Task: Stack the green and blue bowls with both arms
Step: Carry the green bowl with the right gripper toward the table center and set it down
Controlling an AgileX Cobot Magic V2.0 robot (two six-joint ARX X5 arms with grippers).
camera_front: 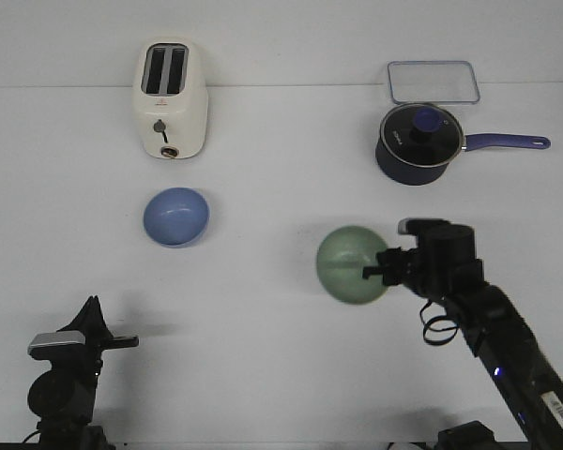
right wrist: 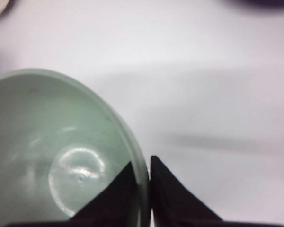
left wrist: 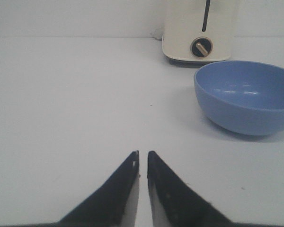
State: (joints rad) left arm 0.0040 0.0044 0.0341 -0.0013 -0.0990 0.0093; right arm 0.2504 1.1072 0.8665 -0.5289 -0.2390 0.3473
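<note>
White label on right arm (camera_front: 552, 405): print illegible.

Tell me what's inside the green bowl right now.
The green bowl holds nothing loose; only one finger of the right tool, clamped on its rim, reaches inside. That finger hides a small patch of the inner wall.

Sage green bowl (camera_front: 350, 262), periwinkle blue bowl (camera_front: 175, 217), cream toaster (camera_front: 170, 98), navy saucepan (camera_front: 418, 143), white table (camera_front: 263, 337)

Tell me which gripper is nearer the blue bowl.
Left. The left gripper, shut and empty, sits near the blue bowl; the right gripper is farther across the table, pinching the green bowl's rim.
</note>
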